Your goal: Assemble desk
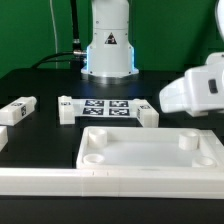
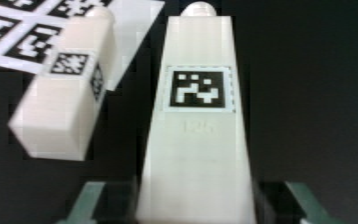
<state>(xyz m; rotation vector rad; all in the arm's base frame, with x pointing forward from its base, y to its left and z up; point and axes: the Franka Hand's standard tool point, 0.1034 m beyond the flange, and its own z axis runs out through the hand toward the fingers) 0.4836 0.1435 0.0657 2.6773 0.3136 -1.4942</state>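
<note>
Wrist view: claw (image 2: 194, 203) clasps leg (image 2: 197, 150) bearing black-and-white tag (image 2: 197, 88).

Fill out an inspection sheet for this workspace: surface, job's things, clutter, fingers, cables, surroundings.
Surface: black table, matte.
Job's things: desk slab lies flat, corner sockets up. A tagged leg runs between the fingers. A second leg lies beside it at an angle; whether the two touch cannot be told. A third leg lies at the exterior view's left.
Clutter: marker board behind the slab; white rail along the table's edge.
Fingers: fingers flank the leg's near end and press it.
Cables: dark cable beside the robot base.
Surroundings: robot base with a blue glow; green backdrop.
</note>
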